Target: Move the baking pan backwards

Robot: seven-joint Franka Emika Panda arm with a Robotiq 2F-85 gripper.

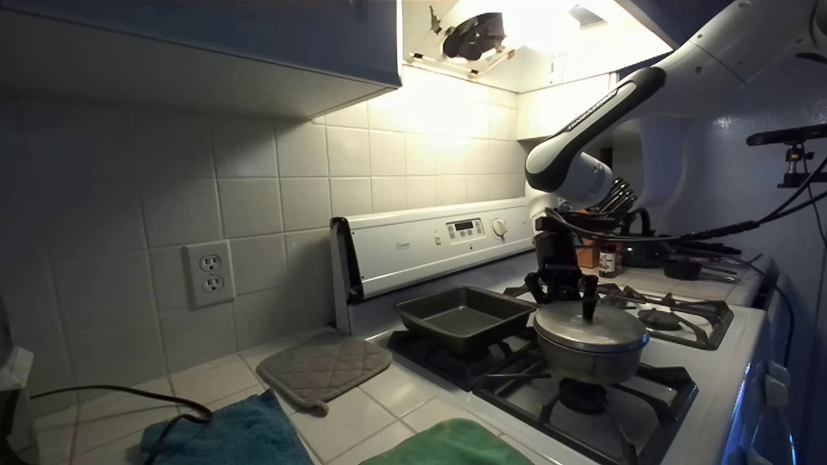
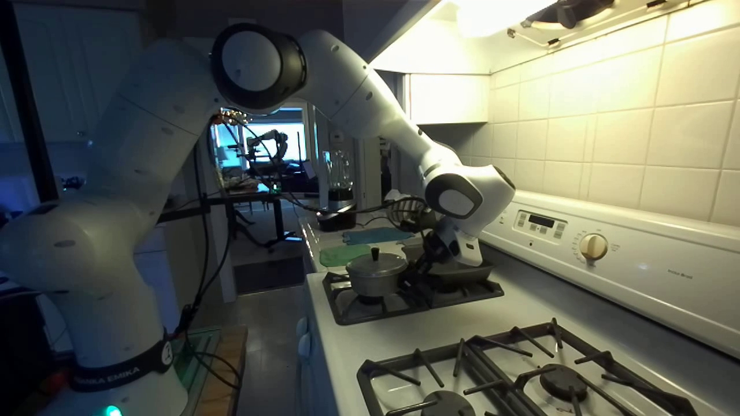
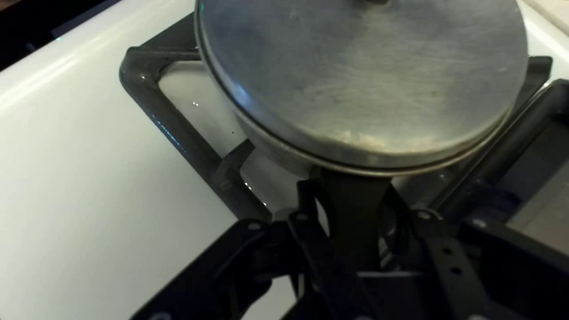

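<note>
The gripper (image 3: 351, 200) is closed around the saucepan handle (image 3: 358, 222); the baking pan (image 1: 465, 316) sits just beside the gripper, toward the backguard (image 1: 446, 242). A swing that way could ram the saucepan (image 1: 585, 361) into it; a tilt could slide the lid (image 3: 364, 89) off.

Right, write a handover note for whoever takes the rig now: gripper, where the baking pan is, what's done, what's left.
Gripper: closed on the dark handle of the lidded pot.
Baking pan: on the rear grate, near the stove back panel; not gripped.
Done: pan is at the back; whether it was moved there, these views don't show.
Left: probably release the dark handle, then push the pan only if it must go further.
</note>
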